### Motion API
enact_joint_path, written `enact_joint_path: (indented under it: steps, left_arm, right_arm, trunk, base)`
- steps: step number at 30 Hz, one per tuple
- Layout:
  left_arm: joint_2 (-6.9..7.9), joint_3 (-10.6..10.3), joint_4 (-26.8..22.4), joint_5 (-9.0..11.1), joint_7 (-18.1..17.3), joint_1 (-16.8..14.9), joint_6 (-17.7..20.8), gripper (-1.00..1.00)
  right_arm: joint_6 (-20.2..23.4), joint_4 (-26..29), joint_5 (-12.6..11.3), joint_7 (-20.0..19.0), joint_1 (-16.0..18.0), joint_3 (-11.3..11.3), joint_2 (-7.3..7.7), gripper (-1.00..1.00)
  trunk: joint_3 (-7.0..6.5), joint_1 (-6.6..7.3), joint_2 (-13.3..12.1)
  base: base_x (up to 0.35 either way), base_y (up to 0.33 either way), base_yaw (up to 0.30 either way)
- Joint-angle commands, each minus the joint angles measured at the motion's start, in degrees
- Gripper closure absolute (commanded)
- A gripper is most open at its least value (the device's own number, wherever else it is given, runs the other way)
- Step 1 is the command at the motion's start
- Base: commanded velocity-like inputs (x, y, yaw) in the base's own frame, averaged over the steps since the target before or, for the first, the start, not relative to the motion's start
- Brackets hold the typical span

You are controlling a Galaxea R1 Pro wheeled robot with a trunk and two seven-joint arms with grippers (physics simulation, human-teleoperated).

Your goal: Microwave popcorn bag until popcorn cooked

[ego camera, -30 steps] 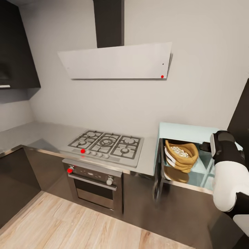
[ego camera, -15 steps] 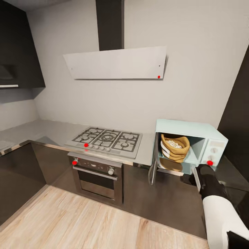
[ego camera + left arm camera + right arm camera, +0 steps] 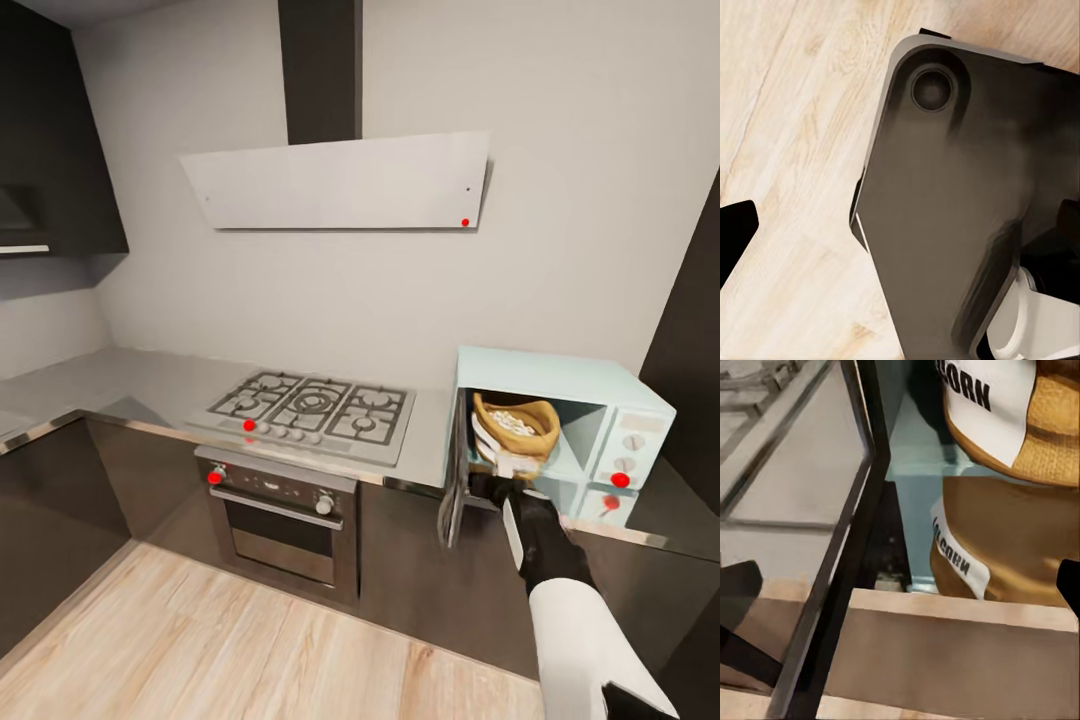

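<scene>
inside microwave [image 3: 560, 375]: popcorn bag [image 3: 515, 430]; open door [image 3: 455, 480] beside right tool [image 3: 497, 487], grip unclear.

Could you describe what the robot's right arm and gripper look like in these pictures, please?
In the head view, the right arm has a smooth, rounded white shell on its forearm, which narrows into a black wrist section. The right gripper beyond it is black too, with a pale strip along the wrist's side. No cables or markings are visible. In the right wrist view, its fingertips appear as plain dark shapes at the picture's edges.
</scene>
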State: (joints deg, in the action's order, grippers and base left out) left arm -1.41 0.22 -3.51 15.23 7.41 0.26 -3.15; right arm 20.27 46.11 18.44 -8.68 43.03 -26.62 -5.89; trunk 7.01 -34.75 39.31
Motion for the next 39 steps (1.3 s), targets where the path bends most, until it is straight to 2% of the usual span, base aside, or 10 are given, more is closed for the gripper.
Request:
enact_joint_path:
  steps: [1,3,6,9,11,12,16,21,34,39]
  left_arm:
    - [-0.01,-0.04,-0.09,0.25,0.16,0.01,-0.07,-1.0]
    - [0.0,0.02,-0.09,0.29,0.19,0.01,-0.05,-1.0]
    - [0.0,0.04,-0.09,0.32,0.23,0.01,-0.03,-1.0]
    - [0.0,0.04,-0.09,0.32,0.24,0.01,-0.03,-1.0]
    - [0.0,0.04,-0.09,0.32,0.24,0.01,-0.04,-1.0]
    - [0.0,0.04,-0.09,0.32,0.24,0.01,-0.08,-1.0]
    - [-0.12,0.13,-0.09,0.32,0.24,0.01,-0.08,-1.0]
    - [-0.03,0.06,-0.09,0.32,0.23,0.01,-0.02,-1.0]
    - [0.0,-0.04,-0.09,0.32,0.23,0.01,-0.01,-1.0]
    - [0.0,0.02,-0.09,0.32,0.24,0.01,-0.01,-1.0]
  right_arm:
    - [-0.79,-0.21,-0.43,-0.86,-0.57,-0.23,-1.88,-1.0]
    - [-2.67,-0.49,-0.47,0.99,-1.59,-0.33,-1.86,-1.0]
    - [-6.99,-0.65,-0.63,7.39,-2.25,-0.51,-1.85,-1.0]
    - [-9.32,-0.67,-0.75,9.46,-2.6,-2.15,-1.68,-1.0]
    - [-9.81,-0.67,-0.7,9.62,-2.67,-3.46,-1.03,-1.0]
    - [-9.89,-0.61,-0.65,9.58,-2.68,-3.89,-0.19,-1.0]
    - [-9.88,-0.57,-0.61,8.86,-2.69,-4.02,1.55,-1.0]
    - [-9.91,-0.46,-0.29,7.3,-2.69,-3.99,1.91,-1.0]
    - [-10.06,-0.34,-0.05,7.8,-2.69,-4.01,2.0,-1.0]
    - [-10.14,0.08,-0.18,8.27,-2.69,-4.12,4.13,-1.0]
  trunk:
    - [0.08,-0.04,0.05]
    - [0.08,-0.04,0.05]
    - [0.08,-0.04,0.05]
    - [0.08,-0.04,0.05]
    - [0.08,-0.04,0.05]
    - [0.08,-0.04,0.05]
    - [0.08,-0.04,0.05]
    - [0.08,-0.04,0.05]
    - [0.08,-0.04,0.05]
    - [0.08,-0.04,0.05]
  base:
    - [0.102,0.021,0.0]
    - [0.04,0.008,0.0]
    - [0.008,0.002,0.0]
    - [0.001,0.0,0.0]
    - [0.0,0.0,0.0]
    - [0.0,0.0,0.0]
    - [0.0,0.0,0.0]
    - [0.078,0.0,0.0]
    - [0.277,0.0,0.0]
    - [0.248,0.0,0.0]
